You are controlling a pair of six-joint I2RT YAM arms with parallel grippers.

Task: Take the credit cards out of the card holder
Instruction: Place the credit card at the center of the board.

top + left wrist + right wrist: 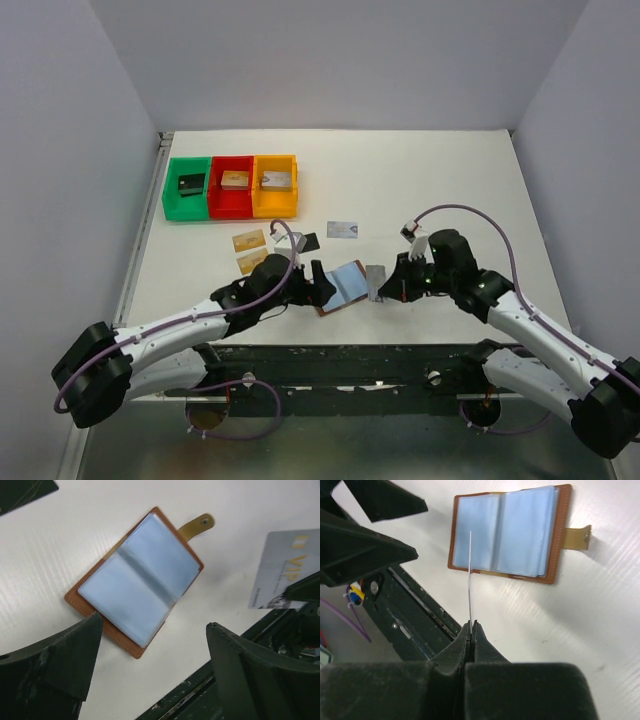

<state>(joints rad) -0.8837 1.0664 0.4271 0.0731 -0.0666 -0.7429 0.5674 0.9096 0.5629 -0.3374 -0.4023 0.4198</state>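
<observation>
Card holder (345,283) lies open and flat by the near edge of the surface (450,180), about mid-width. Its pale blue sleeves face up and the snap tab (197,526) sticks out. Left fingers (319,280) are spread wide with nothing held, just beside the holder's left end; can't tell if they touch it. Right fingers (471,630) are pinched tight on a grey credit card (282,570), just right of the holder and apart from it, seen edge-on from the right wrist.

Loose credit cards lie farther from the near edge than the holder: tan-gold card (249,241), second tan-gold card (252,261), dark card (307,241), whitish card (343,230). Green bin (170,190), red bin (216,190) and orange bin (275,209) sit in a row toward the far left corner, one card in each.
</observation>
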